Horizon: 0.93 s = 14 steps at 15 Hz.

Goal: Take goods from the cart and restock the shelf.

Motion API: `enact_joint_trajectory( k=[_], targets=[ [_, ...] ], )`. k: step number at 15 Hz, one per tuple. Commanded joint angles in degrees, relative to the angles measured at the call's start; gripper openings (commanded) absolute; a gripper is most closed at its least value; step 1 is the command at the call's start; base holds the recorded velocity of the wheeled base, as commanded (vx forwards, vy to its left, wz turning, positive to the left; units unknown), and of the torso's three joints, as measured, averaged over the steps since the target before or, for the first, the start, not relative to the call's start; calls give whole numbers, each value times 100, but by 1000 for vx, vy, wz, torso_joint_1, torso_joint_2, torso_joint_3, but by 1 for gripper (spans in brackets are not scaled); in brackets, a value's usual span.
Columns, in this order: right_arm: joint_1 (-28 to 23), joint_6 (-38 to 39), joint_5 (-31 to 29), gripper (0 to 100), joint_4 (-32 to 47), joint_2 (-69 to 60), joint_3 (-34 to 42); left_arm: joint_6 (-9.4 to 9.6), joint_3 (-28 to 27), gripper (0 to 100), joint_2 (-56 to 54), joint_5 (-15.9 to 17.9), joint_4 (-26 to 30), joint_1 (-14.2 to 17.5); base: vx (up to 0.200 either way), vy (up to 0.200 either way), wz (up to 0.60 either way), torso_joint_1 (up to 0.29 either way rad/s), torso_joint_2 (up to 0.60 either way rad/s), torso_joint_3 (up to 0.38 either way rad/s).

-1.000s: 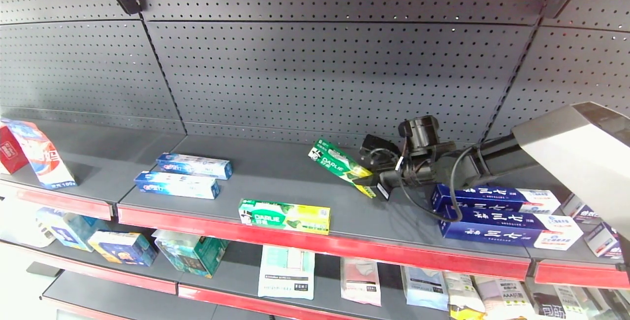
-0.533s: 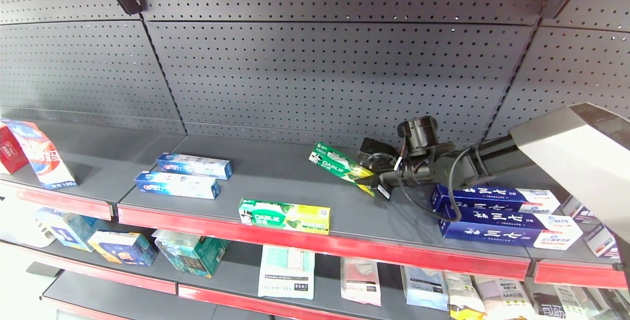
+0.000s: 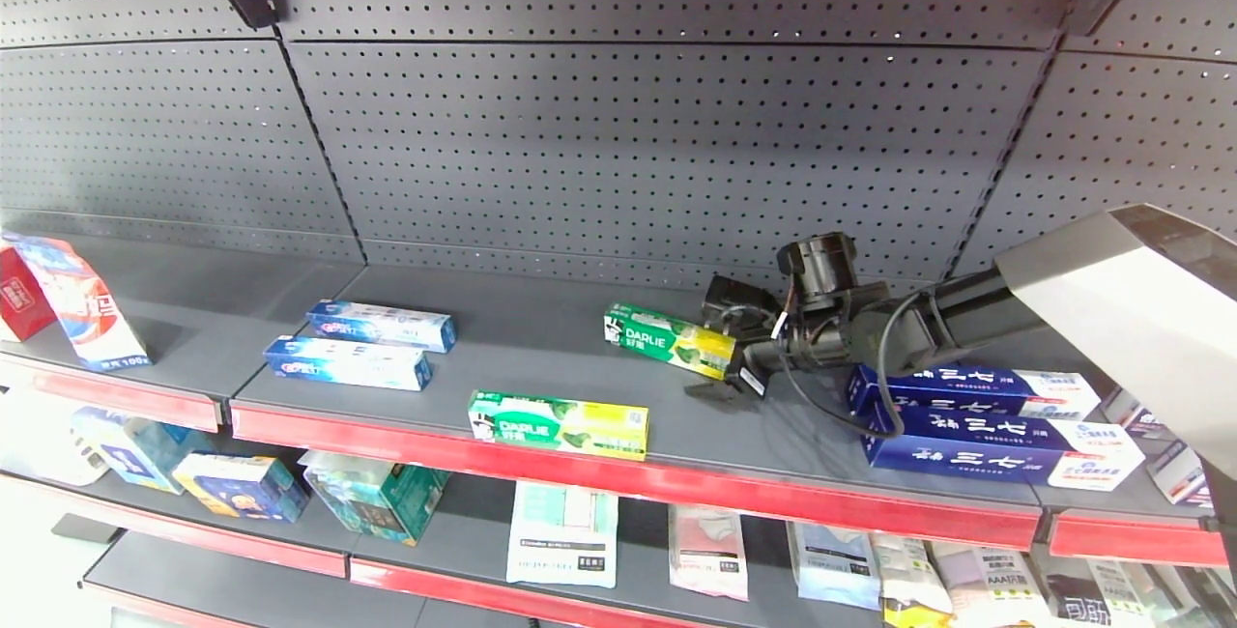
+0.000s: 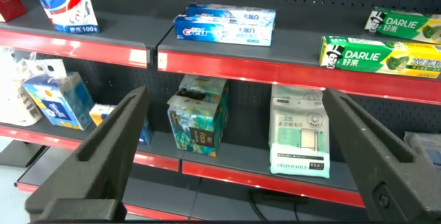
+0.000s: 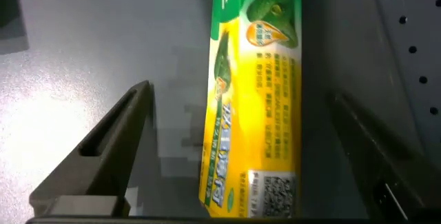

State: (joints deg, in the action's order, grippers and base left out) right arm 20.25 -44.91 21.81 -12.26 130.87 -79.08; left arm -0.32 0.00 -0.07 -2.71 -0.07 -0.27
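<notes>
This is a shop. Long grey shelves [image 3: 541,338] with red edges hold toothpaste boxes [image 3: 558,424]. The back wall [image 3: 657,145] is full of little holes. More packs [image 3: 561,533] lie on the shelf below.

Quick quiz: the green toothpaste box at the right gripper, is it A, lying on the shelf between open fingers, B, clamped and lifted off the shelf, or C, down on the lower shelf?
A: the green toothpaste box lies on the shelf, and the right gripper has its fingers wide apart on either side, not touching it.
</notes>
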Motion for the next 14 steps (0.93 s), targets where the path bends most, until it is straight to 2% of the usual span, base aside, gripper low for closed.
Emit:
enact_joint_trajectory(
  k=[1,6,14],
  targets=[
    [-82,26,-1,100,-4,-61,-2,-3,0,100,7,-2,-1,0,0,0,0,0,0,0],
    [-443,852,-309,100,-4,-553,385,-3,0,100,7,-2,-1,0,0,0,0,0,0,0],
    [-531,1265,-739,100,-13,-545,420,-3,0,100,7,-2,-1,0,0,0,0,0,0,0]
  ],
)
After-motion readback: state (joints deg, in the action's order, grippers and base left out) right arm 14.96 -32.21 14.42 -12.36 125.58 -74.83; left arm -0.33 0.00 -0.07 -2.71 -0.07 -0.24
